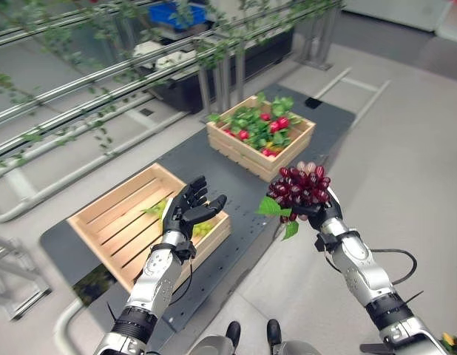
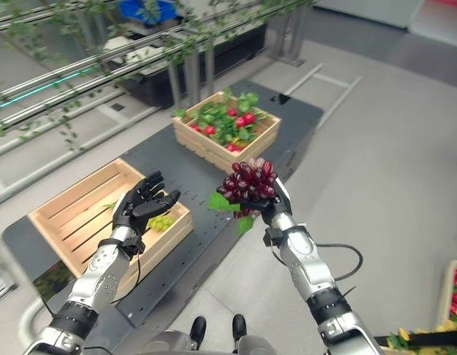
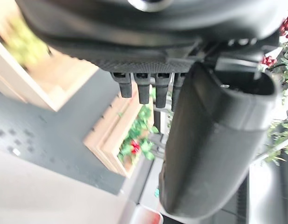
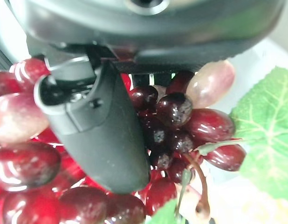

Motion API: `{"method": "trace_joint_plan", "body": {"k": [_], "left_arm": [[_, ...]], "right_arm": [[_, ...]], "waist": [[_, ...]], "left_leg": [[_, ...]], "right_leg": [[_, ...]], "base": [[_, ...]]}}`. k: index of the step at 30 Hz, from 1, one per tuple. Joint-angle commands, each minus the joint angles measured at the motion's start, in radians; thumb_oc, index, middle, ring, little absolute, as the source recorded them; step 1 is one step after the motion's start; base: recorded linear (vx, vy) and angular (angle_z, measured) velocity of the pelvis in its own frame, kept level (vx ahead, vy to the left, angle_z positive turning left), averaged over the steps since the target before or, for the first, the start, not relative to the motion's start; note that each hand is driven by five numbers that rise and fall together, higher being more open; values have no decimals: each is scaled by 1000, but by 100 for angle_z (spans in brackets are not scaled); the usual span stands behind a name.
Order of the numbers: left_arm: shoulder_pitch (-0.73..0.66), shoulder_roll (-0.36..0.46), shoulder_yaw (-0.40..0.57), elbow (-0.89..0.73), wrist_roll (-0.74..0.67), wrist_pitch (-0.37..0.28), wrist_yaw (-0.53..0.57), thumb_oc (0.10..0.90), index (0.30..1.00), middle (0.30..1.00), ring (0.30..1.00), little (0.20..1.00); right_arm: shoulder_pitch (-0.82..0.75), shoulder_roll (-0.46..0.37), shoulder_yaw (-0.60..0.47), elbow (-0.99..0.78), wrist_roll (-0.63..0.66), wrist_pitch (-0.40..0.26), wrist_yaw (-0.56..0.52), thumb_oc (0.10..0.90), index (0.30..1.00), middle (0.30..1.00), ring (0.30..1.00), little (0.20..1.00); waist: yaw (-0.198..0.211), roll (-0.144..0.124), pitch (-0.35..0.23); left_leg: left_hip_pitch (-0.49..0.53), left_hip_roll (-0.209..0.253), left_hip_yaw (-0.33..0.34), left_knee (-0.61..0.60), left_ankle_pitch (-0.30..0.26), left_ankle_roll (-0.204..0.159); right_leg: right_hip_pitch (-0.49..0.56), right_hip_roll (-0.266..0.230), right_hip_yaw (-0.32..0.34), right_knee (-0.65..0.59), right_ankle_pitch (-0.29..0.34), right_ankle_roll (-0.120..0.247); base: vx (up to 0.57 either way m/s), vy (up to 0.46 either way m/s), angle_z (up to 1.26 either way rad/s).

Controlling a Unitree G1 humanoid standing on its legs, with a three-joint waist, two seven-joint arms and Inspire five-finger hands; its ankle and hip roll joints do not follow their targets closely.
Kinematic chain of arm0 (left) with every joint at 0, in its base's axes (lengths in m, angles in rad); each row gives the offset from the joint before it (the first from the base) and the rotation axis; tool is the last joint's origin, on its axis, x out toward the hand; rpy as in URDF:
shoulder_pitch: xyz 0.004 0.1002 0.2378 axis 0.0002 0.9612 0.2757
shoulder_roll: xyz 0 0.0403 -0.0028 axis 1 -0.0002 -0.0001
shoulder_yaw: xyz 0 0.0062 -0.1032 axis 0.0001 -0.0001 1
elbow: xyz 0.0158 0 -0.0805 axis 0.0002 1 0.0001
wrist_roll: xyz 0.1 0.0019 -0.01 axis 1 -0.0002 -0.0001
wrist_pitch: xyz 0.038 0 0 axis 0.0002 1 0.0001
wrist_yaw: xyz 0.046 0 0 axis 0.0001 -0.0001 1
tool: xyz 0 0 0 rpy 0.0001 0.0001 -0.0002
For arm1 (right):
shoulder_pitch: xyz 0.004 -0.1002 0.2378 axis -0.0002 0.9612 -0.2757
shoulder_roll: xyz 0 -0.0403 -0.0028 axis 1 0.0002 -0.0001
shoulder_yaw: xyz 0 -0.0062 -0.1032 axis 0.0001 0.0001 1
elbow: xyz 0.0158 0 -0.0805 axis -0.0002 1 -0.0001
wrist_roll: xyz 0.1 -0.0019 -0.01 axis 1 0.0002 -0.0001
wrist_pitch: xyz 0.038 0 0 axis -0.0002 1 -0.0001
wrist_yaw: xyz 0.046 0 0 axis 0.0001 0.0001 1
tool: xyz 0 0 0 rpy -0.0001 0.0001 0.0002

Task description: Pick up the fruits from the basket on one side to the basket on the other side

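Dark mat (image 1: 214, 159); right hand (image 1: 322, 211) grips red grapes (image 1: 301, 185), fingers hidden.

Right hand (image 2: 276, 209) grips red grapes (image 2: 247, 186) between two crates; left hand (image 2: 140, 205) open.

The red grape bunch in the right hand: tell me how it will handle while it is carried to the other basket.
The red grape bunch probably bulges unevenly: grapes spill past the right hand on all sides. Its leaf hangs free on a thin stem, so it will likely flop. The grapes look glossy in the right wrist view, so possibly slippery.
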Motion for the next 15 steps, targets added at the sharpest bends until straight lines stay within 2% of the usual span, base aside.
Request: {"method": "trace_joint_plan", "body": {"k": [1,6,8,11,13,14,15], "left_arm": [[-111,1,37,-35,-3,-142,23,800,900,900,900,900],[-112,1,55,-59,-5,-130,16,800,900,900,900,900],[-100,5,65,-84,-7,-119,6,800,900,900,900,900],[-93,11,75,-84,-2,-119,-3,800,900,900,900,900],[-65,43,104,-98,3,-131,23,800,900,900,900,900],[-48,61,129,-114,2,-126,20,800,900,900,900,900],[-35,69,145,-113,-1,-125,11,800,900,900,900,900]], "right_arm": [[-79,-14,-76,-92,49,-160,38,400,300,300,300,300],[-35,6,-101,-125,21,-152,21,400,300,300,300,300],[-9,12,-118,-149,17,-143,17,400,300,300,300,300],[-1,24,-124,-147,20,-156,16,400,300,300,300,300],[-20,35,-114,-134,42,-151,56,400,300,300,300,300],[-22,39,-111,-134,46,-154,66,400,300,300,300,300],[-17,40,-110,-132,48,-153,77,400,300,300,300,300]], "waist": [[-13,29,-118],[-38,40,-128],[-54,43,-121],[-58,42,-110],[-27,48,-83],[-12,56,-79],[-6,60,-77]], "left_leg": [[56,-43,-22,-19,-43,7],[64,-43,12,-39,-48,18],[66,-45,33,-39,-57,22],[67,-45,60,-39,-64,23],[78,-19,162,-39,-68,23],[72,-3,206,-39,-61,26],[74,1,225,-39,-59,28]], "right_leg": [[125,1,-20,-160,43,14],[98,-7,3,-159,66,34],[71,-11,23,-177,106,51],[44,-12,9,-181,131,64],[8,-57,-186,-12,108,84],[6,-79,-245,92,76,80],[11,-87,-268,173,44,75]], "base": [[-16,128,-26],[-23,142,-12],[-61,114,-19],[-101,55,-37],[-227,41,-82],[-204,50,-117],[-142,24,-130]]}}
